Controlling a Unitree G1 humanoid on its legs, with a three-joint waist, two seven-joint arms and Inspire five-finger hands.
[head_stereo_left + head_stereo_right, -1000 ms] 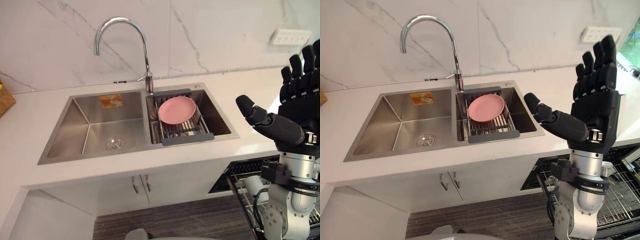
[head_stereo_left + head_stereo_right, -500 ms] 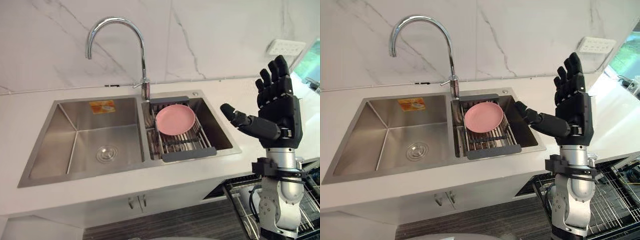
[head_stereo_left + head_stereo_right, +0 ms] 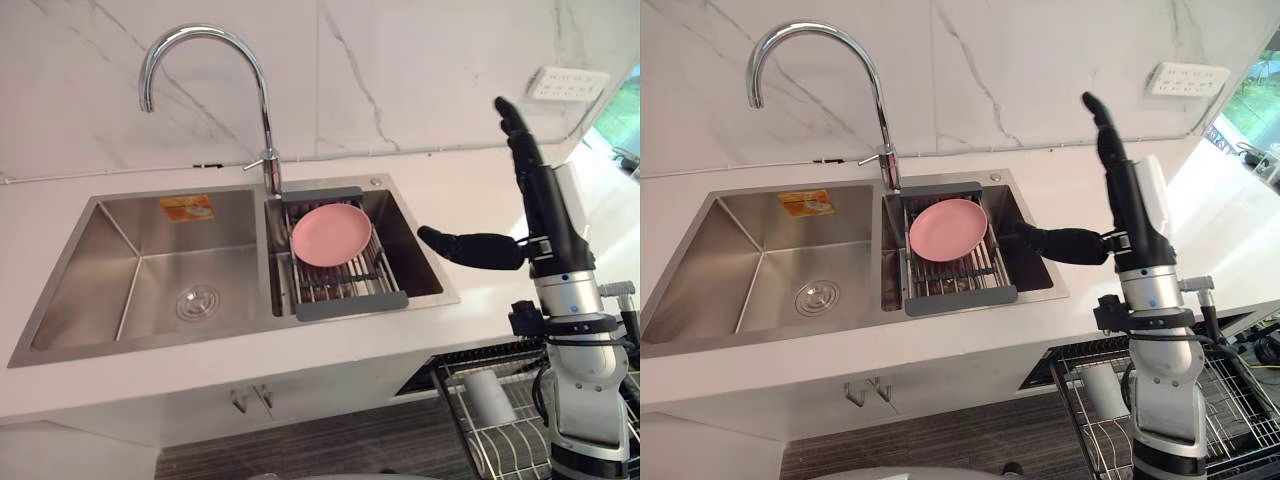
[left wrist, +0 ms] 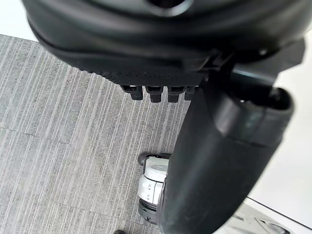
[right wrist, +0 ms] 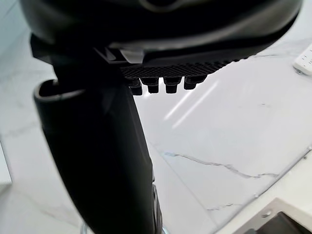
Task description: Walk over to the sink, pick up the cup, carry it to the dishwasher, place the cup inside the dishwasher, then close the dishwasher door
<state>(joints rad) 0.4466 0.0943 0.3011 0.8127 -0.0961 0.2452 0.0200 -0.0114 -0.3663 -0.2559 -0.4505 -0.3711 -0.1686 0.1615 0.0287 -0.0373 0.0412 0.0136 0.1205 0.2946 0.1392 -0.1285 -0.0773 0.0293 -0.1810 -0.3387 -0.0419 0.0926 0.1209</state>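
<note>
Kitchen: steel sink, tap, counter

Left robot hand, fingers straight, over grey striped floor.

One tap, two sink basins, one drain rack, one pink plate, one wall socket

We list: right hand, matt black; segmented fingers; thick rounded right thumb; white panel on the hand's back; below the hand, a ribbed silver-grey wrist cylinder; black bracket clamped beside it; rounded silver-grey right arm beneath; left hand, black; dimpled rubbery palm edge; bulky smooth left thumb.
</note>
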